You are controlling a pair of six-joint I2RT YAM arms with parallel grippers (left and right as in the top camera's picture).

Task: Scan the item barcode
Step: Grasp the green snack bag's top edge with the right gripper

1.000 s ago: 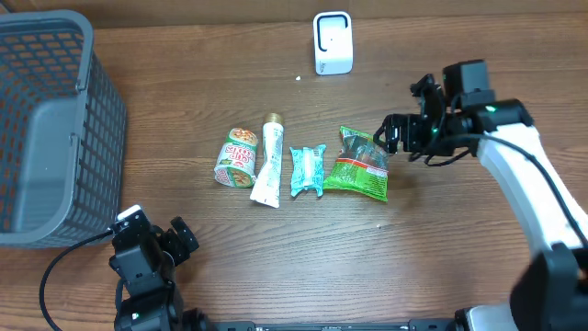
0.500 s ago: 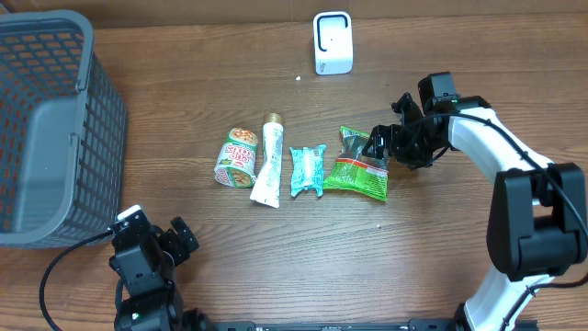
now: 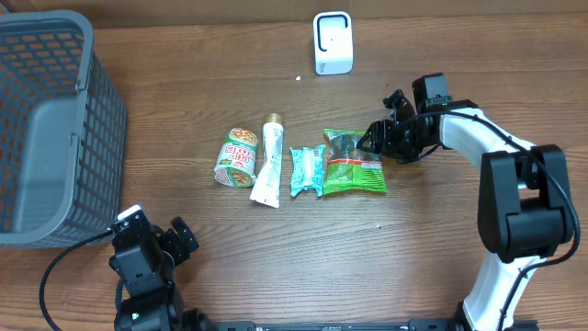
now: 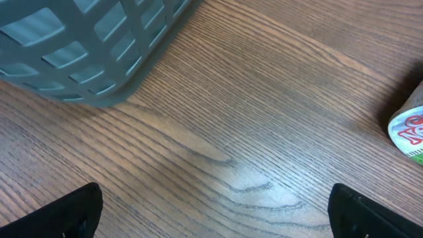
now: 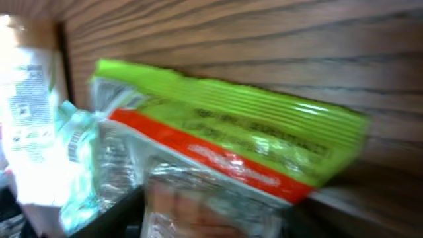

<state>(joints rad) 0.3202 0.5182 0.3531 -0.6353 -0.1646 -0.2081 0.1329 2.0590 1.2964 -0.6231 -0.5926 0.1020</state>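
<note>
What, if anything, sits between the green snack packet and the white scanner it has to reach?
Nothing visible does. Bare brown wooden table lies between the green and red plastic snack packet and the white box-shaped scanner at the far edge. The right gripper is at the packet's far right corner, nothing between them.

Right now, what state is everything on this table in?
basket, upright, nothing visible inside
scanner, standing upright
noodle cup, lying on its side
tube, lying flat
teal packet, lying flat
green bag, lying flat
left gripper, open over bare wood
right gripper, at the green bag's corner, grip unclear
</note>
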